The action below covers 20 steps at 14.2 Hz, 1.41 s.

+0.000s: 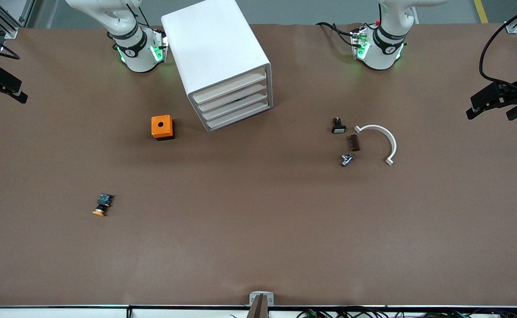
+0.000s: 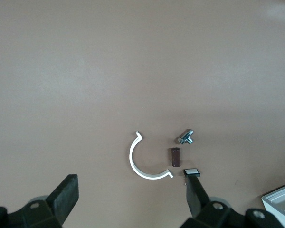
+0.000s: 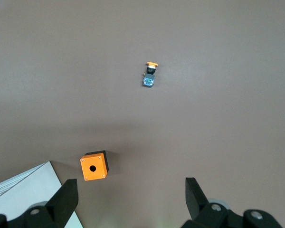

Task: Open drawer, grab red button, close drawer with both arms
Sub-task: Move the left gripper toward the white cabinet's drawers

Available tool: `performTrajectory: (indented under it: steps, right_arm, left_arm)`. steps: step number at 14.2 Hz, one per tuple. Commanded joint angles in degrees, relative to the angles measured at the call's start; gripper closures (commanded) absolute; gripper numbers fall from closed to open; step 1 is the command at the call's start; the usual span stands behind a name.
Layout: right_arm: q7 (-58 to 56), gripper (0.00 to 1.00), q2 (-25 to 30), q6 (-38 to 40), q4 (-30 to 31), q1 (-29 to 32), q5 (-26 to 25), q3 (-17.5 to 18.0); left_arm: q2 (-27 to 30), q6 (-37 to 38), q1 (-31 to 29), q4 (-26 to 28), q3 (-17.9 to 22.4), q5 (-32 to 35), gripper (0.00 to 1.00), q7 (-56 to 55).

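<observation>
The white cabinet [image 1: 216, 48] stands between the two arm bases. Its four beige-fronted drawers [image 1: 236, 99] are all shut, and I cannot tell which one is the task's. The red-capped button is out of view. My left gripper [image 2: 132, 190] is open and empty, high over the table's small parts toward the left arm's end. My right gripper [image 3: 131, 190] is open and empty, high over the table beside the orange cube [image 3: 93, 166]. A corner of the cabinet shows in the right wrist view [image 3: 23, 192] and in the left wrist view [image 2: 281, 199].
The orange cube with a hole [image 1: 162, 127] sits beside the cabinet toward the right arm's end. An orange-capped button [image 1: 103, 205] lies nearer the front camera. A white arc [image 1: 384, 141], a brown block [image 1: 354, 142], a metal fitting [image 1: 346, 160] and a black-and-white switch [image 1: 338, 126] lie toward the left arm's end.
</observation>
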<state>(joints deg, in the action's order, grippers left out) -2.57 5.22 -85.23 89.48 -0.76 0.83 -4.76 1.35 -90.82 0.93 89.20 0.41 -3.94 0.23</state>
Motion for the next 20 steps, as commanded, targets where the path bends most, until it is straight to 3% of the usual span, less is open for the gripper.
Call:
performTrajectory:
  steps: [1, 11, 17, 20]
  right_arm:
    - [0.64, 0.00, 1.37, -0.47, 1.22, 0.68, -0.75, 0.54]
    - [0.64, 0.00, 1.28, -0.20, 1.22, 0.68, -0.75, 0.54]
    - [0.64, 0.00, 1.28, -0.11, 1.22, 0.68, -0.75, 0.54]
    - [0.73, 0.00, 1.19, -0.20, 1.05, 0.76, -0.75, 0.45]
  left_arm:
    - [-0.12, 0.56, -0.05, -0.61, -0.50, 1.56, 0.00, 0.30]
    - [-0.46, 0.56, -1.19, -0.52, 0.29, 1.30, 0.00, 1.18]
    - [-8.71, 0.64, -0.23, -0.34, -0.23, 0.77, 0.00, 0.12]
    - [-13.72, 0.91, 3.19, -0.08, -1.11, 0.77, 0.00, -2.23]
